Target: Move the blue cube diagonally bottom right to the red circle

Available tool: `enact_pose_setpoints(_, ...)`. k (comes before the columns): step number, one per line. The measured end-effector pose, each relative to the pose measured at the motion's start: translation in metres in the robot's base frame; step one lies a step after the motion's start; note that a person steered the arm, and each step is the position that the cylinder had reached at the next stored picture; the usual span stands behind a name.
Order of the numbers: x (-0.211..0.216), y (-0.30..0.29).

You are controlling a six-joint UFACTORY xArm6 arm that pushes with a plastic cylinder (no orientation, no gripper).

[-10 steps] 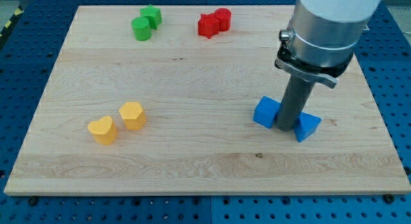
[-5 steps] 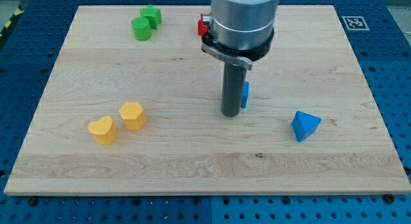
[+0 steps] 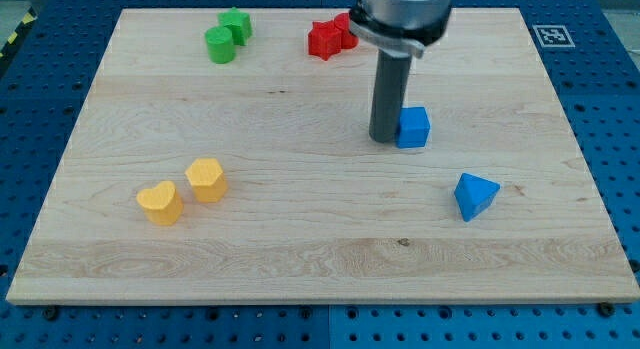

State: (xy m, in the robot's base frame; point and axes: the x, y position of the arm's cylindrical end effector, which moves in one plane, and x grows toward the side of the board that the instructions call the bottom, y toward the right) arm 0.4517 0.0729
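Note:
The blue cube (image 3: 413,127) sits on the wooden board right of centre. My tip (image 3: 384,139) rests on the board touching the cube's left side. The red circle (image 3: 346,26) is at the view's top, mostly hidden behind the arm, next to a red star-shaped block (image 3: 323,39). The cube lies down and to the right of the red pair.
A blue triangular block (image 3: 474,196) lies at the lower right. Two green blocks (image 3: 227,36) sit at the top left. Two yellow blocks (image 3: 182,190) sit at the lower left. The board's edge (image 3: 320,301) runs along the view's bottom.
The blue cube has moved up from beside the blue triangular block toward the red blocks. My tip moved left and then up and right, ending at the cube's left side.

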Motion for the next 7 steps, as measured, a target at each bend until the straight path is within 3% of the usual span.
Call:
enact_pose_setpoints(2,0.007,0.014)
enact_pose_setpoints(5,-0.031,0.060)
enact_pose_setpoints(7,-0.073,0.060)
